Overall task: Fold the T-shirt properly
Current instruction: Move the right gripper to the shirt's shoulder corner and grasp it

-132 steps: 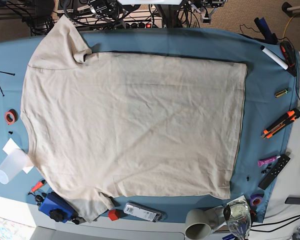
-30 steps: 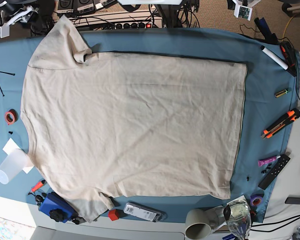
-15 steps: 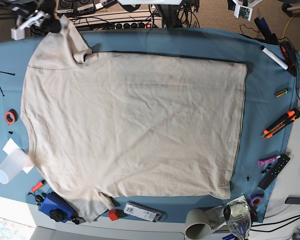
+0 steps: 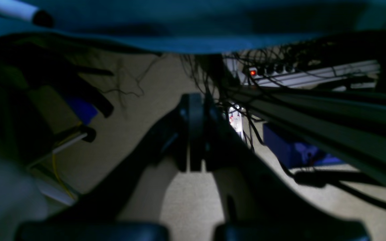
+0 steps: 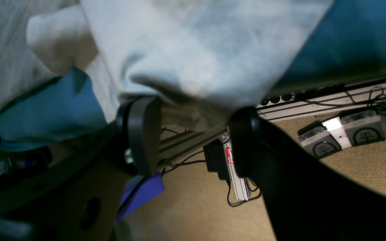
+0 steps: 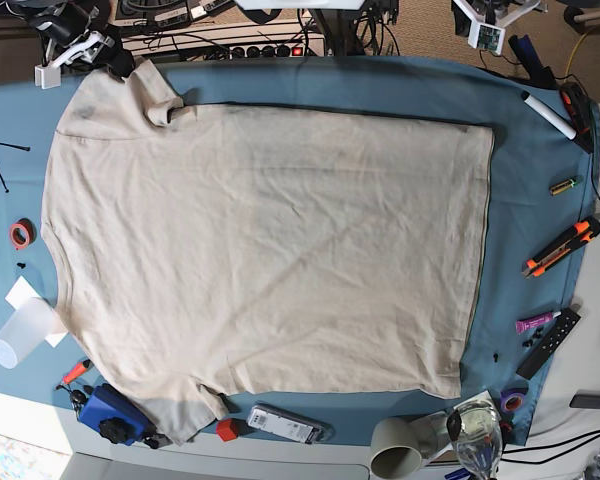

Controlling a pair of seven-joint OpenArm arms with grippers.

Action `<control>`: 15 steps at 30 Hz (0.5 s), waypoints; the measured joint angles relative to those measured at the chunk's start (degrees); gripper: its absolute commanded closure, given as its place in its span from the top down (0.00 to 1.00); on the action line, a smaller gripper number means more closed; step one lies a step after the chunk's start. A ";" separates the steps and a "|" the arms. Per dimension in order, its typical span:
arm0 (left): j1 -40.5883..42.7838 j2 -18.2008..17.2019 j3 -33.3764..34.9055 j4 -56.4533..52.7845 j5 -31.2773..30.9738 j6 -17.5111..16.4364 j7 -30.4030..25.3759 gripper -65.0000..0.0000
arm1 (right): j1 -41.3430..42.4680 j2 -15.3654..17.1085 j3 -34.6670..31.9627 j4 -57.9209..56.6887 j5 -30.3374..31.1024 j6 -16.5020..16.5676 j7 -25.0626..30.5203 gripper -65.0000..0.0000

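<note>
A: Under the table edge, L wrist view: the left gripper (image 4: pixel 193 134) has its two fingers pressed flat together, nothing btwn them. It looks at floor, wires and the blue cloth (image 4: pixel 193 30) above. No shirt in this view.

B: So that arm isn't helping yet?

A: Right, I'd say it's still moving in. R wrist view now: the right gripper (image 5: pixel 189 134) has its fingers wide apart, and the sleeve of the T-shirt (image 5: pixel 193 50) hangs just above the gap. Can't tell if a finger touches it. Not pinched yet.

B: What's new vs a sec ago?

A: Base view: the right gripper (image 6: pixel 75 50) was off past the shirt's far-left sleeve, now it sits right at that sleeve tip. So I think the sleeve grab is about to start. Folding itself hasn't begun.

B: Where's the shirt?

A: The T-shirt (image 6: pixel 270 250) lies flat, spread over most of the blue cloth (image 6: pixel 540 150). Sleeve by the gripper is bunched, hangs past the table edge.

B: Room to move?

A: Shirt's middle is bare, good for folding onto. Round the shirt it's busy: cup (image 6: pixel 20 335) just left of it, box cutter (image 6: pixel 562 247) and marker (image 6: pixel 548 114) to its right, blue gadget (image 6: pixel 110 412) touching its near sleeve. Arms should stay over the shirt, imo.
</note>
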 measured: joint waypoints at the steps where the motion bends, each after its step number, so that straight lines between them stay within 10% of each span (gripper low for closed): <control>1: -0.44 0.00 0.00 0.02 0.00 0.00 0.00 0.00 | 0.00 0.02 0.00 0.00 -0.04 0.00 -0.48 0.50; 6: -3.85 0.02 0.00 0.00 -0.15 0.00 -4.00 0.31 | 0.00 0.00 0.00 0.00 1.55 0.02 -1.09 0.50; 15: -13.46 0.87 0.00 0.00 -0.22 0.00 -3.91 0.32 | 0.00 0.02 0.00 0.00 1.77 0.00 -1.53 0.50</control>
